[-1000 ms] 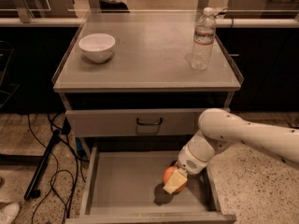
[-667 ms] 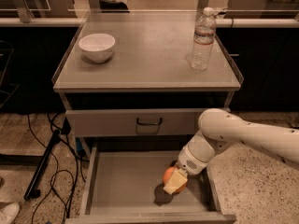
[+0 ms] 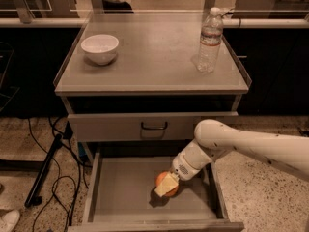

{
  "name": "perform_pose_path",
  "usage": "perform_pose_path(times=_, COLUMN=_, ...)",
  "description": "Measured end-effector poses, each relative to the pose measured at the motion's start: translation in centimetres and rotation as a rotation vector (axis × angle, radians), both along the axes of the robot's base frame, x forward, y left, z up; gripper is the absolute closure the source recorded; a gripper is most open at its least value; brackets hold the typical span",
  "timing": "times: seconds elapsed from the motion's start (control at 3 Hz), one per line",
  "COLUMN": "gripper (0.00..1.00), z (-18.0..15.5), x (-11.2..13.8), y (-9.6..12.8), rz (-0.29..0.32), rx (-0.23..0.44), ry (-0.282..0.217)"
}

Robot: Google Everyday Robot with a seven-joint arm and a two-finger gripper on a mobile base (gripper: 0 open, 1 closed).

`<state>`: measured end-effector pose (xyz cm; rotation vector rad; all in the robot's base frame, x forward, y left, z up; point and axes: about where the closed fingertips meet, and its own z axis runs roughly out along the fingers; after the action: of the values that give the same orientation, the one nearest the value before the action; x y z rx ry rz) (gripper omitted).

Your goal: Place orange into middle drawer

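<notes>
The middle drawer (image 3: pixel 120 192) is pulled out below the cabinet, a wide shallow grey tray with a flat floor. The orange (image 3: pixel 163 179) is low inside it, right of centre, just over or on the floor with a shadow beneath. My gripper (image 3: pixel 166 185) reaches in from the right on a white arm, and its pale fingers (image 3: pixel 167 183) are closed around the orange, covering its front.
A closed grey drawer front with a dark handle (image 3: pixel 154 126) sits above the open drawer. On the cabinet top stand a white bowl (image 3: pixel 100 48) at the left and a clear water bottle (image 3: pixel 210 40) at the right. Cables and a dark stand (image 3: pixel 46 173) lie on the floor to the left.
</notes>
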<state>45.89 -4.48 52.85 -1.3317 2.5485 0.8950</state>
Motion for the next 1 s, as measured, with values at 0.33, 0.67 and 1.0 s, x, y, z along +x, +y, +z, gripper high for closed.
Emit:
perform_pose_path(times=0.33, gripper=1.0, z=-0.1, x=0.0, y=0.0, rz=0.0, rx=0.001, ry=0.001)
perform_pose_path(times=0.67, gripper=1.0, z=-1.8, x=-0.2, y=0.7, rz=-0.018, rx=0.003, ry=0.018)
perform_pose_path(times=1.0, gripper=1.0, z=-3.9, x=0.4, y=1.7, rz=-0.037, rx=0.014, ry=0.029)
